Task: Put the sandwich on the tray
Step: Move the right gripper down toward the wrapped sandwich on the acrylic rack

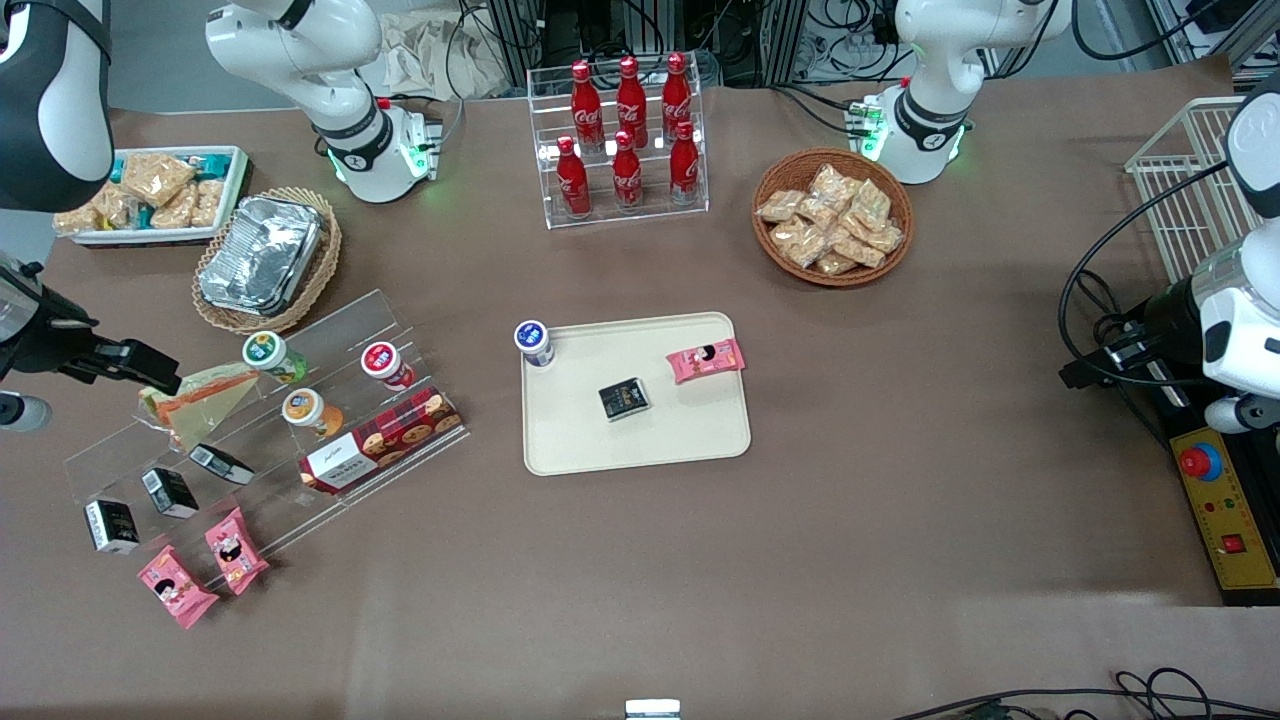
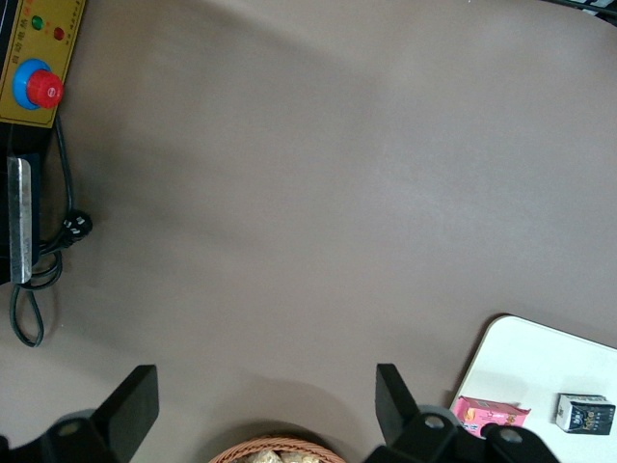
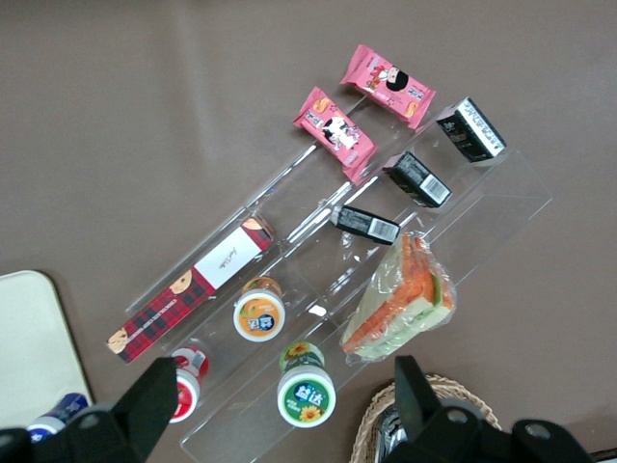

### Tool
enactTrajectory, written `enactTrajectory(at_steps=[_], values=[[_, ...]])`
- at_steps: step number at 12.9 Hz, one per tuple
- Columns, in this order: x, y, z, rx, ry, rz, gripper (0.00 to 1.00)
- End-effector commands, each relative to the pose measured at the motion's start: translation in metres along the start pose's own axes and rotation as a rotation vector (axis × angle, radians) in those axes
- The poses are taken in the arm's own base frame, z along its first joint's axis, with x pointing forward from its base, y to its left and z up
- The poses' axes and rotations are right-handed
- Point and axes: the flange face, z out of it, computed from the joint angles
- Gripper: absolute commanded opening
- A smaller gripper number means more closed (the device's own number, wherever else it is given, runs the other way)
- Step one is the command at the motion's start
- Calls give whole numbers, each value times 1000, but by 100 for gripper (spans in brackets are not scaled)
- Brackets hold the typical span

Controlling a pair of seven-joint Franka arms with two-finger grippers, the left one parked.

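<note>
The sandwich (image 1: pixel 197 396) (image 3: pixel 403 307) was seen as a triangular wedge in clear plastic wrap, with pale bread and orange and green filling. It was laid flat on a clear acrylic stepped stand (image 1: pixel 262 434), toward the working arm's end of the table, beside small lidded cups (image 1: pixel 271 356). The tray (image 1: pixel 634 437) (image 3: pixel 34 349) was seen as a flat cream-beige rectangle with rounded corners and a low rim, set on the brown tabletop well apart from the sandwich. The gripper (image 1: pixel 160 380) was held high above the sandwich's end, its fingers spread apart.
</note>
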Motion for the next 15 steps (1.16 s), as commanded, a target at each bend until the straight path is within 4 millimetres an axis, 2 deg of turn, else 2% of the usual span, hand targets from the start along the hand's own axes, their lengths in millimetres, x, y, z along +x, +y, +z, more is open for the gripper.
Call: enactTrajectory(at_steps=[1,2,5,6,9,11,12,14,15], values=[[3,9,0,-25,2,17,100],[4,15,1,-20,-1,48,100],[8,47,15,-29,-31,322,100],[11,65,20,-33,-37,371,100],[17,79,33,-41,-49,498,100],[22,79,51,-51,-65,528,100],[23,88,62,-53,-70,543,100],[22,92,85,-47,-60,547,100],[19,103,100,-44,-61,561,100]])
